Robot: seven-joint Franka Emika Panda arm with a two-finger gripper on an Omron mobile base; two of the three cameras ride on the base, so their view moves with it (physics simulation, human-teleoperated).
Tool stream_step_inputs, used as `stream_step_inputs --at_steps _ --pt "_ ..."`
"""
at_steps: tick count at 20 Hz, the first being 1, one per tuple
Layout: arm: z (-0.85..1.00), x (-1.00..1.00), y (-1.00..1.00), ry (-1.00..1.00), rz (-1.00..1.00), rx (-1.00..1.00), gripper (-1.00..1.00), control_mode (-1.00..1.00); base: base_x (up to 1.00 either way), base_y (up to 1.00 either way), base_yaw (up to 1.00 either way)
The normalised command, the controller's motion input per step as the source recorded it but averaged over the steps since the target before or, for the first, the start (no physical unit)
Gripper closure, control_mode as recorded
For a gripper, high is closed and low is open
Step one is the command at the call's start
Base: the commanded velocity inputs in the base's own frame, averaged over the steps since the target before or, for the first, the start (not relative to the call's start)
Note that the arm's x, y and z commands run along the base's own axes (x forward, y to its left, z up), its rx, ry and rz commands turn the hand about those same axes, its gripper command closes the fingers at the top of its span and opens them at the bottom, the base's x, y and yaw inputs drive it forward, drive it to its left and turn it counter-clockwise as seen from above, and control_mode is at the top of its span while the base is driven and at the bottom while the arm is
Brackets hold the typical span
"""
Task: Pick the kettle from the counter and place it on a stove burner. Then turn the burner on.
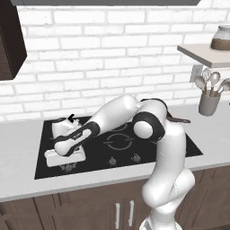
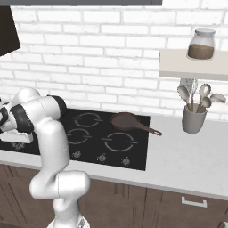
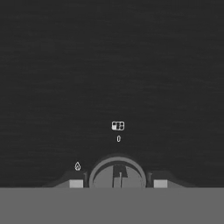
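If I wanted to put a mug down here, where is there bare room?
Bare counter lies between the cooktop and the utensil pot. Two middle rings are free. It is crowded at the cooktop's left, with the kettle and arm, and around the pan.

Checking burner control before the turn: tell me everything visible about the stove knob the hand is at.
In the hand view the knob is a round grey dial with a raised bar grip across its face, set on the black glass cooktop. Its lower part is cut off. Above it sit a small burner-position icon and a "0" mark; a flame symbol lies to its left. The fingertips flank it on both sides; contact cannot be confirmed.
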Motion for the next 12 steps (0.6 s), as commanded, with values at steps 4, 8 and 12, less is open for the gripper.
stream_step_inputs --at_steps 4,8,12 --pt "0.0 0.0 0.0 0.0 0.0 0.0 1.0 -1.0 0.0 0.0 0.0" --pt "-0.18 -0.07 0.0 0.0 0.09 0.01 1.0 -1.0 0.0 0.0 0.0" --pt "-0.24 -0.03 0.0 0.0 0.31 0.04 1.0 -1.0 0.0 0.0 0.0"
